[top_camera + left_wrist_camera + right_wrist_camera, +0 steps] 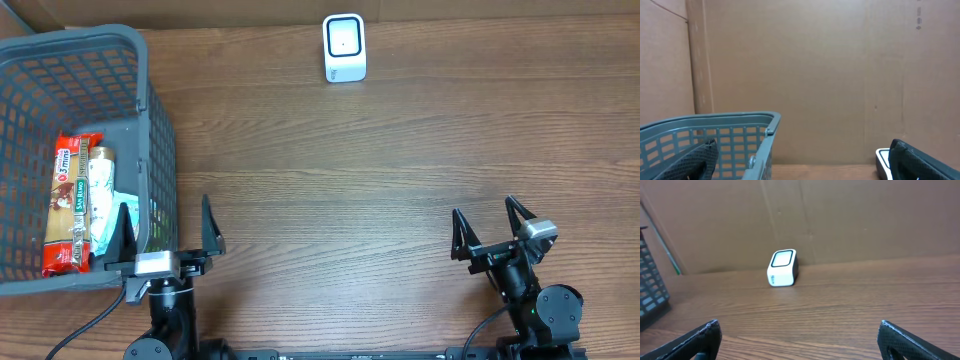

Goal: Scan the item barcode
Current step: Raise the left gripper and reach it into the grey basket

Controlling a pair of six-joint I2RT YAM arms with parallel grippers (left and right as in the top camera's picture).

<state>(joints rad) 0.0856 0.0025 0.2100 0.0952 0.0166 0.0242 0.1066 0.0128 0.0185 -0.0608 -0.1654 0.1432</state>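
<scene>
Jaws gaping wide and gripping nothing, left gripper (pixel 165 225) and right gripper (pixel 485 222) are crouching low at six o'clock on the table (pixel 330 170), fingers (pixel 209 215) pointing toward twelve. Packets (pixel 68 205) are lying inside the grey basket (pixel 152 100) at nine o'clock, and the white scanner (pixel 344 47) is standing at twelve.

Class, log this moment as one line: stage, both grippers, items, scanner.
stage: before pickup | left gripper: open, empty, near basket | right gripper: open, empty | packets: in basket | scanner: upright, at far edge

Dark wood-grain table (pixel 400 170); brown cardboard wall (pixel 815 75) along far edge; even, soft light
</scene>
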